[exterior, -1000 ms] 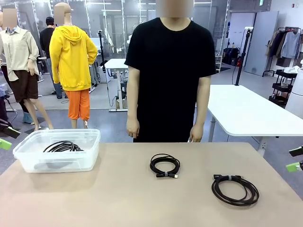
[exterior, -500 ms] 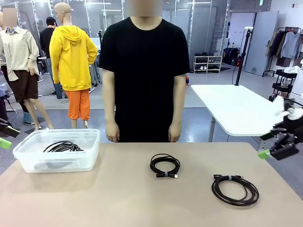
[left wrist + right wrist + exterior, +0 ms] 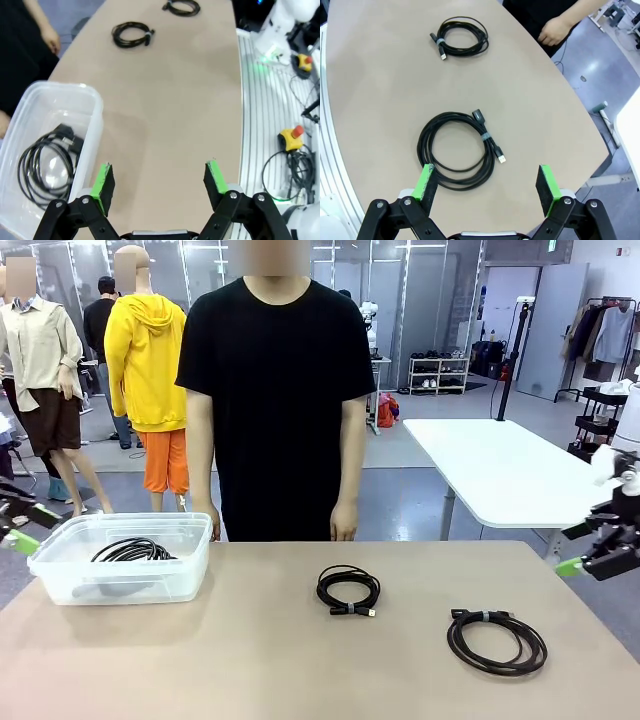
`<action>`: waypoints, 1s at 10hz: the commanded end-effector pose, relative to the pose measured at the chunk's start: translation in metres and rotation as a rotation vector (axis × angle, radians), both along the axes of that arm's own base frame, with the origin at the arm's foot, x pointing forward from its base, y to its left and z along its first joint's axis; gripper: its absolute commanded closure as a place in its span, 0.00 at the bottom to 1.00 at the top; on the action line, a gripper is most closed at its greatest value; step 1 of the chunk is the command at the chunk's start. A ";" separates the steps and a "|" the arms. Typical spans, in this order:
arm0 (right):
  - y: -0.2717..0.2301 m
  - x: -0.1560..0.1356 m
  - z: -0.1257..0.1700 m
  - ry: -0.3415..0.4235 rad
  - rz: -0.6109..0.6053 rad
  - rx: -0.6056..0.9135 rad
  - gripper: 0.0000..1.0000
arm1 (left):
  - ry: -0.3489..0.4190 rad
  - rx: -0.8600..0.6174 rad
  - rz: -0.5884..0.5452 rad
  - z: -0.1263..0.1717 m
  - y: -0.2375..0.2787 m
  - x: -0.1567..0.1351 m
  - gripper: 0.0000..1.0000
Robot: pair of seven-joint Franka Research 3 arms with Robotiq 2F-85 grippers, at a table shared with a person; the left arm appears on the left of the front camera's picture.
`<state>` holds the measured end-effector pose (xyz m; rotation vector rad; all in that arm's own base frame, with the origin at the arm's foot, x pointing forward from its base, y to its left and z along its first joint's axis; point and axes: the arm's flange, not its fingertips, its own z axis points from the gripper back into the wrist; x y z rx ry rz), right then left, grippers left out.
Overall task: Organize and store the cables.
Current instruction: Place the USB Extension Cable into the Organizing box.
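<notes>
Two black cable coils lie on the tan table: a small one (image 3: 348, 590) at the middle and a larger one (image 3: 497, 640) to the right, bound by a tie. A third coil (image 3: 133, 551) rests inside the clear plastic bin (image 3: 120, 525) at the left. My right gripper (image 3: 572, 548) hovers open off the table's right edge; in its wrist view the gripper (image 3: 487, 187) is above the large coil (image 3: 457, 157), with the small coil (image 3: 461, 37) farther off. My left gripper (image 3: 30, 525) is open beside the bin, and the wrist view shows this gripper (image 3: 160, 182) above bare tabletop.
A person in a black shirt (image 3: 275, 390) stands at the far edge, hands hanging at the sides, one hand (image 3: 555, 30) near the table's rim. A white table (image 3: 500, 475) stands behind at the right. Bare tabletop lies between the bin and the coils.
The person has stepped toward picture left. My right gripper has risen into view at the right edge. The left gripper has shifted slightly. The cables have not moved.
</notes>
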<state>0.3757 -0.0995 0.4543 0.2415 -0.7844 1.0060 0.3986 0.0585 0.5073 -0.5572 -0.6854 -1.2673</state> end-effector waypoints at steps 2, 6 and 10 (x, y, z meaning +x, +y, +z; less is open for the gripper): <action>-0.035 -0.057 -0.016 -0.065 -0.023 0.068 0.00 | -0.010 0.064 -0.081 0.012 -0.062 0.011 0.09; -0.067 -0.085 -0.025 -0.119 -0.041 0.098 0.00 | -0.007 0.169 -0.153 0.013 -0.141 0.016 0.09; -0.096 -0.053 -0.002 -0.098 -0.059 0.098 0.00 | -0.041 0.444 -0.190 0.009 -0.285 0.021 0.09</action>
